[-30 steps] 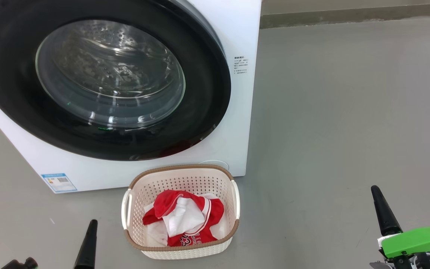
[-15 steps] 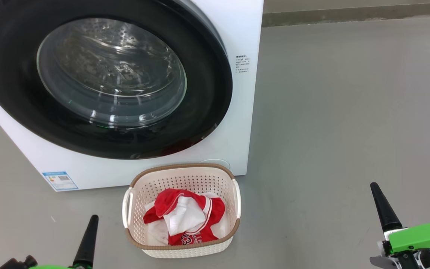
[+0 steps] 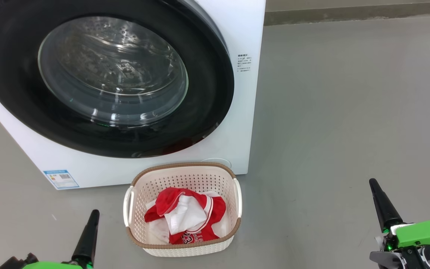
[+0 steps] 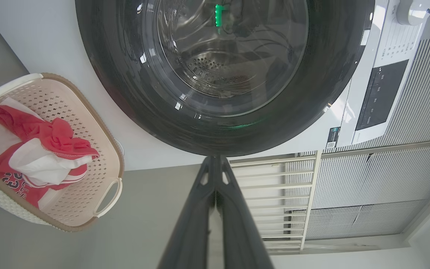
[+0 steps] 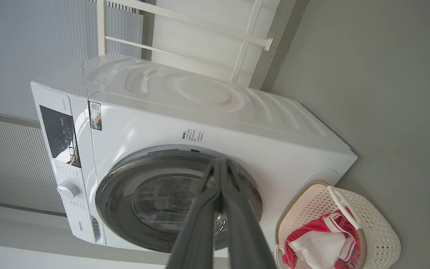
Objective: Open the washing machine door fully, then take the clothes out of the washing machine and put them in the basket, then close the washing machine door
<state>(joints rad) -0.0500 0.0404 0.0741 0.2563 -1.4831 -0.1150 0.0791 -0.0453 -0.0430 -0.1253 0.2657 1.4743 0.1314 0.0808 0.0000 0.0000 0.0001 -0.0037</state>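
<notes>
Flanking the basket (image 3: 185, 164) of clothes (image 3: 185, 216): left hand (image 3: 93, 217) nearer, right hand (image 3: 375, 188) well apart, both pinched shut, empty | washing machine door (image 3: 103, 78) far left, is judged closed.

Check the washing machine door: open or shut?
Shut: the door lies flat against the washing machine front, no gap showing in the head or right wrist views.

The big white front-loading washing machine (image 3: 243, 123) blocks the way ahead, its round black-rimmed glass door (image 3: 112, 71) shut over the drum. Just before it stands the small cream perforated plastic basket (image 3: 183, 165), open on top, with red and white clothes (image 3: 185, 218) inside. Bare grey floor (image 3: 349, 112) lies free beside the basket and right of the machine.
</notes>
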